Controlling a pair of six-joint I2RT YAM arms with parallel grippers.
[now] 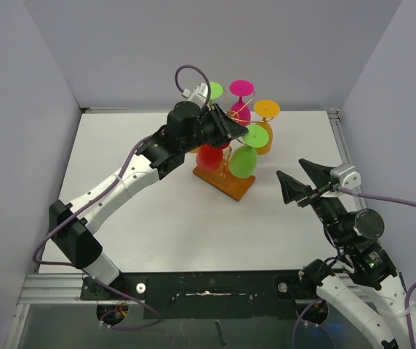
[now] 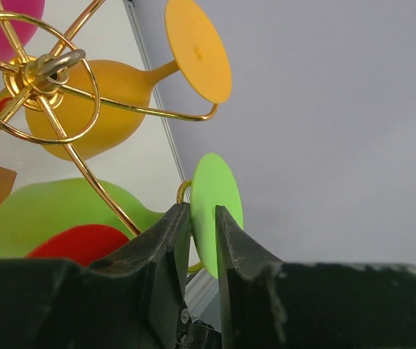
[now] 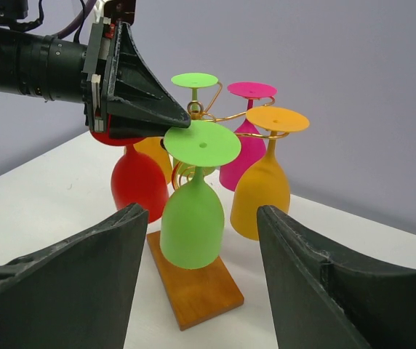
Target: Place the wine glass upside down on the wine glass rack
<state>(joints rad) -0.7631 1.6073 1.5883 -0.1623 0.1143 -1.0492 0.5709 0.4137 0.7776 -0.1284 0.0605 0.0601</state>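
— Where is the wine glass (image 3: 191, 218) seen?
— It is hung upside down on the wine glass rack (image 1: 226, 183); its foot is pinched by the left gripper (image 2: 202, 212). The right gripper (image 1: 292, 169) is seen spread, well apart.

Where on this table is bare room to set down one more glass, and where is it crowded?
Bare: the table front between the rack base and the arm bases, and the far-left corner. Crowded: around the rack, where the left gripper holds the green wine glass.
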